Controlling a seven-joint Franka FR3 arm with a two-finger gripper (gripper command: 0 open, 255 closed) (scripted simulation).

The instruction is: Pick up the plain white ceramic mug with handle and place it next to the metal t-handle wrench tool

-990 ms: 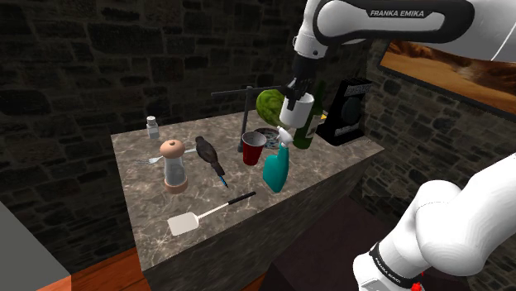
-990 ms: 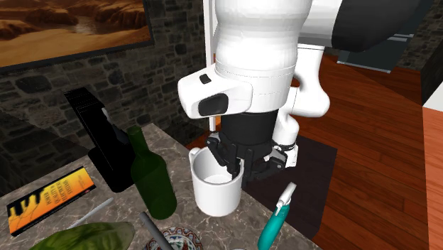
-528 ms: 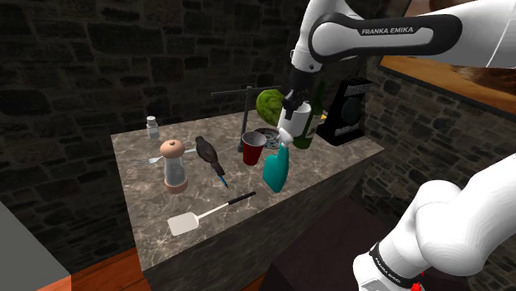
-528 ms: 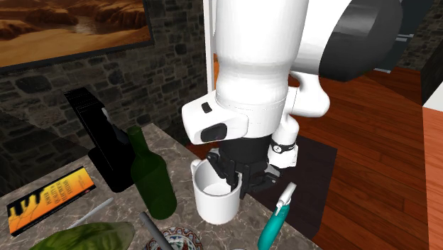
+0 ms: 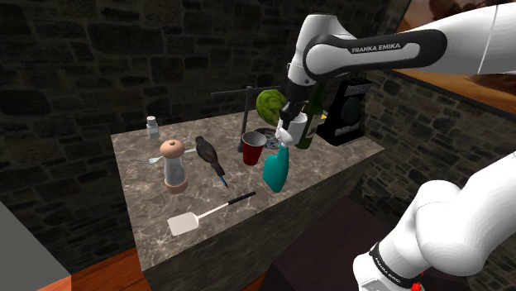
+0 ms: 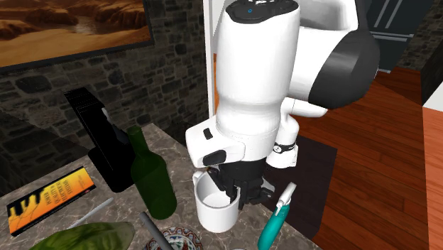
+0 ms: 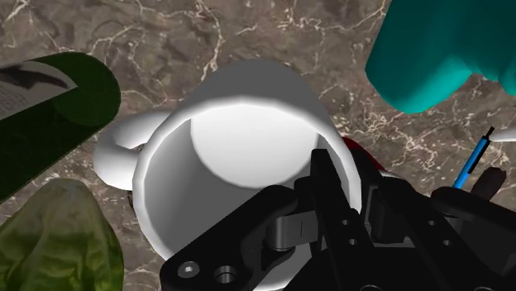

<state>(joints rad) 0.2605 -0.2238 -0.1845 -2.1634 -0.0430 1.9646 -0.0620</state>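
The white mug [image 7: 240, 124] is clamped at its rim by the gripper [image 7: 341, 178], one finger inside and one outside. It is held low over the marble counter [image 5: 140, 161], between the green bottle [image 6: 150, 181] and the teal spray bottle [image 6: 273, 224]. Either neighbour could be toppled by a sideways carry, and the mug could be swung in so narrow a pinch.

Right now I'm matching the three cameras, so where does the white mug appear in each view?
Shoulder view: white mug upper right of centre, overlapping the green bottle.
Second exterior view: mug lower middle, right of the bottle.
Wrist view: mug central, gripper clasping its wall.
Shared landmark: the green bottle beside it.
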